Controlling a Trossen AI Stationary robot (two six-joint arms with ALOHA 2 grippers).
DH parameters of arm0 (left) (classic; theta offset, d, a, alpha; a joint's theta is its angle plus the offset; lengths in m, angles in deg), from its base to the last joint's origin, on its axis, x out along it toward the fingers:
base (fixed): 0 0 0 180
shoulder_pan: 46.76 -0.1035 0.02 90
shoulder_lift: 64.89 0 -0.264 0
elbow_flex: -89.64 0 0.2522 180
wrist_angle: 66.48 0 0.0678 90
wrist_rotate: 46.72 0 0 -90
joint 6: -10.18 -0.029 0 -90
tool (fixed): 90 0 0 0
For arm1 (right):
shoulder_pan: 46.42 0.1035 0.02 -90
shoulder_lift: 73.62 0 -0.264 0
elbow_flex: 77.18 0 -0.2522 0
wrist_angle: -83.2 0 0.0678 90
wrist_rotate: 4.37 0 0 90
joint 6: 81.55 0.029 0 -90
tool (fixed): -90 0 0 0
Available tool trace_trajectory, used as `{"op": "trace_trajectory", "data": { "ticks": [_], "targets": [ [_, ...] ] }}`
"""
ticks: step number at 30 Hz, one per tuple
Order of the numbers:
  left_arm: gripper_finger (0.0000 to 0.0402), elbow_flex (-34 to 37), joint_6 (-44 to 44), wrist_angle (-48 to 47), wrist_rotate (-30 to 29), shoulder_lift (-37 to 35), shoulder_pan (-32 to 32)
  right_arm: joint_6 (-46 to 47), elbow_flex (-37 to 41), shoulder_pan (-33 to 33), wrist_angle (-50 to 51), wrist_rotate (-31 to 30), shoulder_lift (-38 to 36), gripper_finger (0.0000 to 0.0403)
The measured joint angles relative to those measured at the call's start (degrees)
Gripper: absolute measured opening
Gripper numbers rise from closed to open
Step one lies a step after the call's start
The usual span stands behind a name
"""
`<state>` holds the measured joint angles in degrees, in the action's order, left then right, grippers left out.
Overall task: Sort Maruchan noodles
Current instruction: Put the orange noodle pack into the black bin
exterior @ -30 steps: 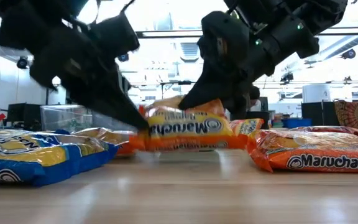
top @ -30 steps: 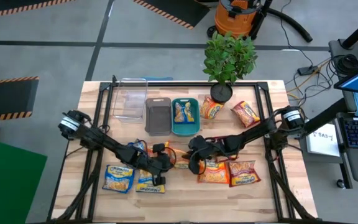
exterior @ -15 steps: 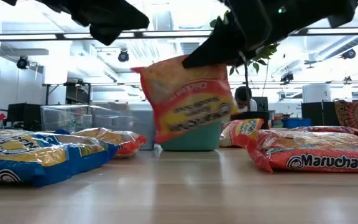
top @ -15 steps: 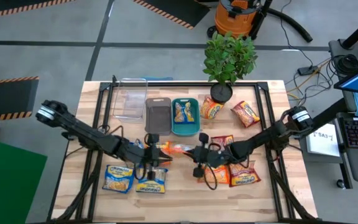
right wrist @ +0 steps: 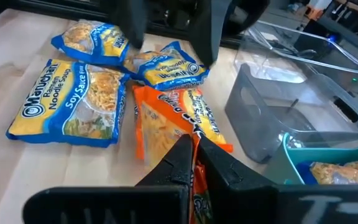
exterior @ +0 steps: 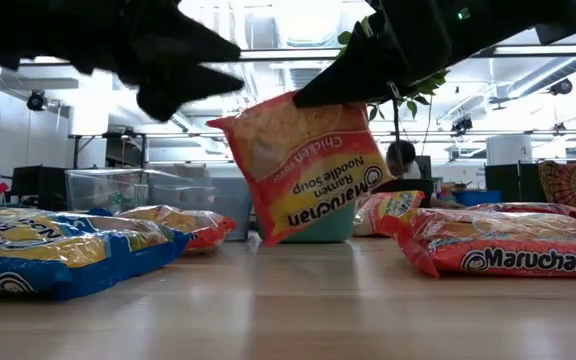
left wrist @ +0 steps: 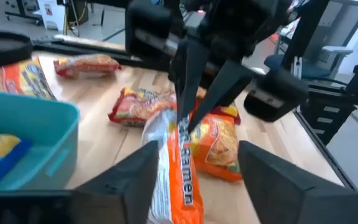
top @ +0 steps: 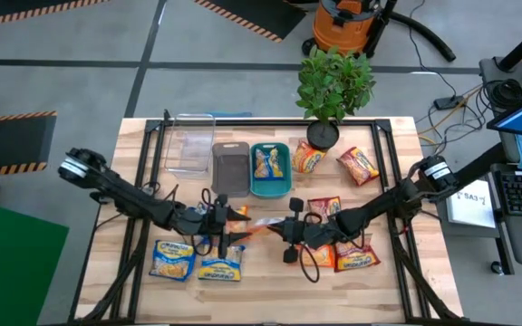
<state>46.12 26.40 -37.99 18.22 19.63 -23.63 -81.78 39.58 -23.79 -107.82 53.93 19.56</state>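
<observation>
Right gripper pinches the orange noodle packet aloft; left gripper spread wide beside it.

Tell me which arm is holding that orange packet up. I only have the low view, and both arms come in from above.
Observer: The right gripper. Its jaws are pinched shut on the edge of the orange packet.
Operator: Is the left one on it too?
Observer: No. The left gripper has its jaws open on either side of the packet, not gripping.
Operator: Anything in the teal bin?
Observer: Yes, a blue-and-yellow packet lies inside the teal bin.
</observation>
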Motion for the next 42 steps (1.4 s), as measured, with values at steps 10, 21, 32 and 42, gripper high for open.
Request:
{"op": "trace_trajectory", "data": {
  "ticks": [10,21,32,42],
  "targets": [
    [0.0255,-4.0,0.4,11.3,0.0,14.3,-0.3,-0.5,0.0,0.0,0.0,0.0,0.0,0.0008],
    [0.0158,-7.1,1.1,9.8,0.0,18.5,-0.4,-0.4,0.0,0.0,0.0,0.1,0.0,0.0008],
    [0.0012,-6.9,1.2,9.7,0.1,17.4,-0.4,1.5,0.0,0.0,0.0,0.1,-0.3,0.0029],
    [0.0000,-6.3,-1.1,-0.5,-0.2,7.4,-0.4,1.9,0.0,0.0,1.1,0.0,-5.8,0.0122]
  ]
}}
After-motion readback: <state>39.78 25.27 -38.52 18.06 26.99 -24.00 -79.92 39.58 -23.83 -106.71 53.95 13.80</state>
